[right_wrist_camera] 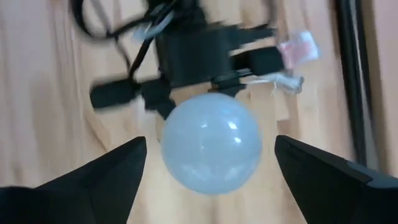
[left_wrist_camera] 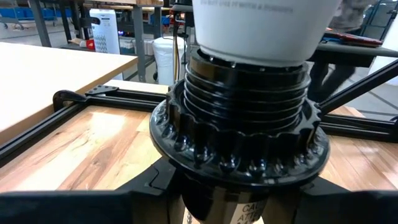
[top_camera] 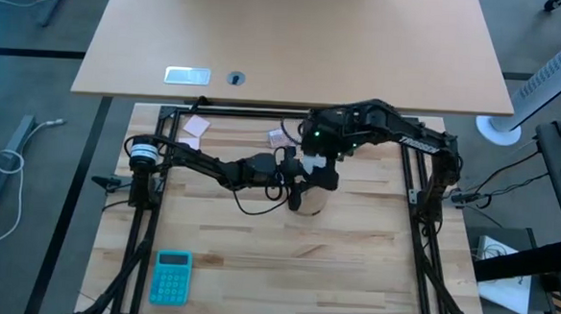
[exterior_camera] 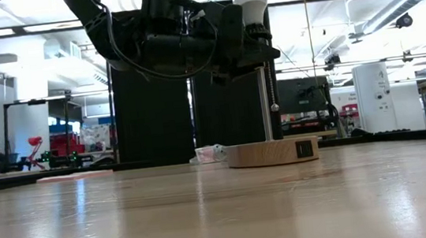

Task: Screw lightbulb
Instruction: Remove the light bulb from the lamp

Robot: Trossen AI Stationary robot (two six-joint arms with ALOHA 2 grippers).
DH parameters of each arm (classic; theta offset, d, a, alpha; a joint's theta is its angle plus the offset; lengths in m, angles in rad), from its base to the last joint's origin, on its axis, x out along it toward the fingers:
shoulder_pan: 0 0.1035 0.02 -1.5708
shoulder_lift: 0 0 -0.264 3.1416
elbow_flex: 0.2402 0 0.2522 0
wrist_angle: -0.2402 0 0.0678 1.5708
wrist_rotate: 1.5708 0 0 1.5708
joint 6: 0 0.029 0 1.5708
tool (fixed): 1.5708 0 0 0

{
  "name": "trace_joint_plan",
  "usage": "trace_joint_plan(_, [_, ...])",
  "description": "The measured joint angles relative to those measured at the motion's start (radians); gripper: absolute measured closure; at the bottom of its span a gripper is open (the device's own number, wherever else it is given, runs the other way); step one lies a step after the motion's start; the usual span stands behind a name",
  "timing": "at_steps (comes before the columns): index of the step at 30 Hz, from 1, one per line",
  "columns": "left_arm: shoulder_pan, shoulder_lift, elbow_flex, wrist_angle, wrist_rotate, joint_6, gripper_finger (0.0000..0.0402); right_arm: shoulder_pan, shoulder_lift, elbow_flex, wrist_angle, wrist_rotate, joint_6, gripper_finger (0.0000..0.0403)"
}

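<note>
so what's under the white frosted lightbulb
The white frosted lightbulb sits in a black threaded socket on a thin metal post above a round wooden base. Its own screw base is hidden.

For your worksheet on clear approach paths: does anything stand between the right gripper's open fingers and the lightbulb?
Nothing visible does. The right gripper is open, its fingers apart on either side of the lightbulb, with only bare gaps between. The left gripper holds the socket beneath.

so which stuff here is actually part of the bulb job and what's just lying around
Part of the job:
- lightbulb, sitting in the black socket
- wooden lamp base
- left gripper, at the socket
- right gripper, open either side of the bulb

Just lying about:
- teal calculator
- crumpled wrapper
- pink notes
</note>
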Motion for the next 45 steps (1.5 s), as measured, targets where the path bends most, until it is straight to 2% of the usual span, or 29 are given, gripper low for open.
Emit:
trace_joint_plan(4, [0.0, 0.0, 0.0, 0.0, -0.003, 0.0, 0.0262, 0.001, 0.0, 0.03, 0.0, -0.02, 0.34, 0.0052])
trace_joint_plan(8, [0.0, 0.0, 0.0, 0.0, -0.003, 0.0, 0.0262, 0.001, 0.0, 0.02, -0.002, 0.051, 0.674, 0.0052])
trace_joint_plan(14, [0.0, 0.0, 0.0, 0.0, -0.004, 0.0, 0.0262, 0.001, 0.017, -0.011, -0.003, 0.063, 0.848, 0.0052])
trace_joint_plan(18, [0.0, 0.0, 0.0, 0.0, -0.004, 0.0, 0.0262, 0.003, 0.027, -0.023, -0.004, 0.037, 0.898, 0.0052])
trace_joint_plan(25, [0.0, 0.0, 0.0, 0.0, -0.005, 0.0, 0.0262, -0.002, 0.052, -0.045, -0.004, 0.06, 0.9, 0.0052])
trace_joint_plan(31, [0.0, 0.0, 0.0, 0.0, -0.005, 0.0, 0.0262, -0.013, 0.054, -0.05, -0.004, -0.018, 0.86, 0.0052])
trace_joint_plan(38, [0.001, 0.0, 0.0, 0.0, -0.005, 0.003, 0.0262, -0.013, 0.054, -0.053, -0.004, 0.007, 0.851, 0.0053])
trace_joint_plan(41, [0.001, 0.0, 0.0, 0.0, -0.005, 0.004, 0.0262, -0.013, 0.054, -0.053, -0.004, 0.009, 0.841, 0.006])
trace_joint_plan(45, [0.001, 0.0, 0.0, 0.0, -0.005, 0.004, 0.0262, -0.013, 0.054, -0.053, -0.004, 0.004, 0.84, 0.009])
